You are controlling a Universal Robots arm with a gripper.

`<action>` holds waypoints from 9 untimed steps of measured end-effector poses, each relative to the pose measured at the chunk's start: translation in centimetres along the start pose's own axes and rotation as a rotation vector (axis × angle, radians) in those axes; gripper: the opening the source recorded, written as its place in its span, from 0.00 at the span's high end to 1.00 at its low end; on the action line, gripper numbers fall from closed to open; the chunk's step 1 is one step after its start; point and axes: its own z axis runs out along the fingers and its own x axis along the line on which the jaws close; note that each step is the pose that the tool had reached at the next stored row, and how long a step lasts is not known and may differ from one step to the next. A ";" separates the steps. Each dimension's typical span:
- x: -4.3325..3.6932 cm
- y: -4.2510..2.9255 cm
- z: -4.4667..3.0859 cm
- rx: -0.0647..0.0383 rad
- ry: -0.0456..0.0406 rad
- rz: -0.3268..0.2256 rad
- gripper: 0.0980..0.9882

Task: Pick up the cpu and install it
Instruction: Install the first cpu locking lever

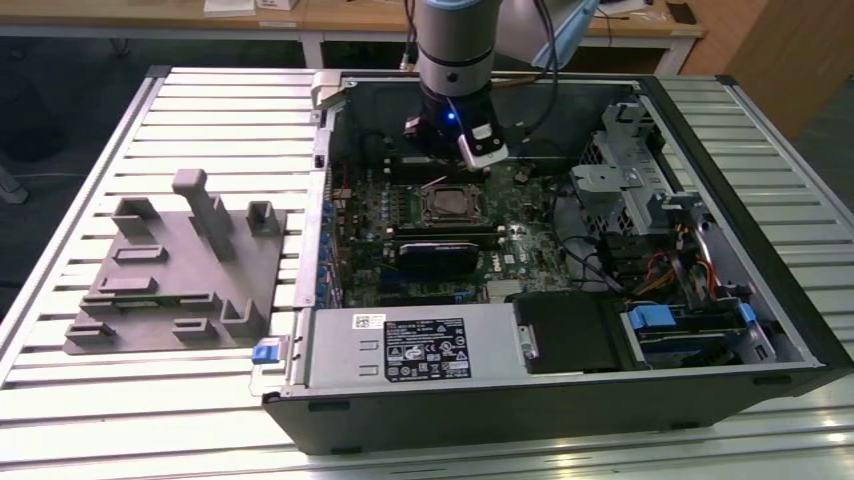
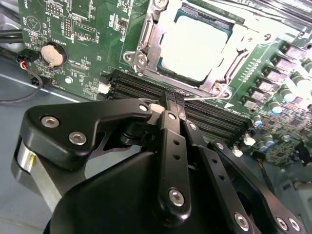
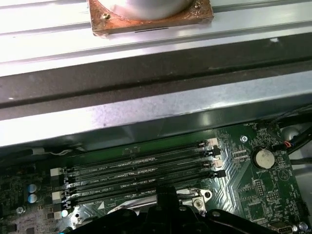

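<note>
I see the cpu [image 2: 197, 46] already seated in the motherboard socket [image 2: 146, 46] inside the open computer case [image 1: 747, 330]. My gripper [image 2: 174, 101] hovers just beside it over the memory slots [image 2: 214, 119], fingers pinched together and empty. The exterior view adds the grey fixture [image 1: 174, 270] on the table [image 1: 80, 160], left of the case.

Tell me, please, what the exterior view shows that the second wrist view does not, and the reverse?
The exterior view adds the grey plastic fixture on the slatted table, the open computer case beside it, and the power supply. The second wrist view adds the claw over the memory slots, the coin battery, and the cpu lying silver-topped in its socket. Both share the green motherboard and that socket.
</note>
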 end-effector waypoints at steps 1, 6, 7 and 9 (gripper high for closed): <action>0.01 -0.02 0.08 -0.001 -0.0033 0.000 0.99; 0.04 -0.01 0.33 0.009 -0.0153 0.007 0.99; 0.04 0.00 0.36 0.012 -0.0173 0.009 0.99; 0.05 0.05 0.42 0.020 -0.0205 0.014 0.99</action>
